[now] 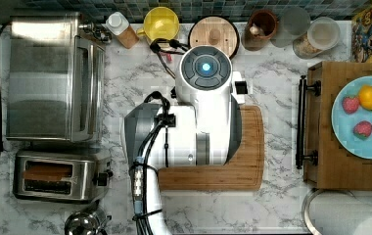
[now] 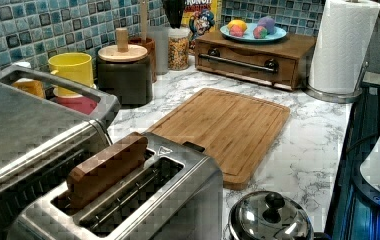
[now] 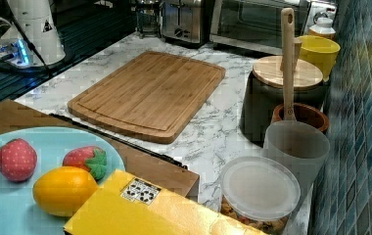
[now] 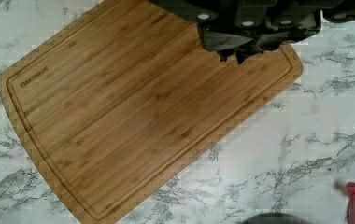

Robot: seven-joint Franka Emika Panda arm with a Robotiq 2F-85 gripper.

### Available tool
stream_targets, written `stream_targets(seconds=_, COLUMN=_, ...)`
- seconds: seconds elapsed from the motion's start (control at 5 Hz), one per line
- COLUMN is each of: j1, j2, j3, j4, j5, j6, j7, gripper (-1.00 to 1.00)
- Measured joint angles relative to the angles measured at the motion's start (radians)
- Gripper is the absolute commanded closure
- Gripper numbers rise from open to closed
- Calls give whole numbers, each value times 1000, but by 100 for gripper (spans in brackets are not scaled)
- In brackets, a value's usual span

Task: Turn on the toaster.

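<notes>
I see my gripper (image 4: 234, 52) over the cutting board (image 4: 138, 102), clenched on nothing. The toaster (image 1: 59, 175) sits well apart on the worktop (image 1: 277, 78), a brown slice (image 2: 107, 167) in one slot.

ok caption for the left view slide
Toaster with a slice of bread in one slot, beside a bare cutting board on the marble counter.

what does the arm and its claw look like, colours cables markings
The arm is glossy white with grey joint sections and a round dark grey cap with a glowing blue light. Black cables run along it. The claw is black.
</notes>
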Motion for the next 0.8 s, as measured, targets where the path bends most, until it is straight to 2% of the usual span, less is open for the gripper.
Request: stream_targets(seconds=0.8, j1=2, j2=1, j3=14, j4=-29, j5=33, j6=39, j7=-45, gripper=100)
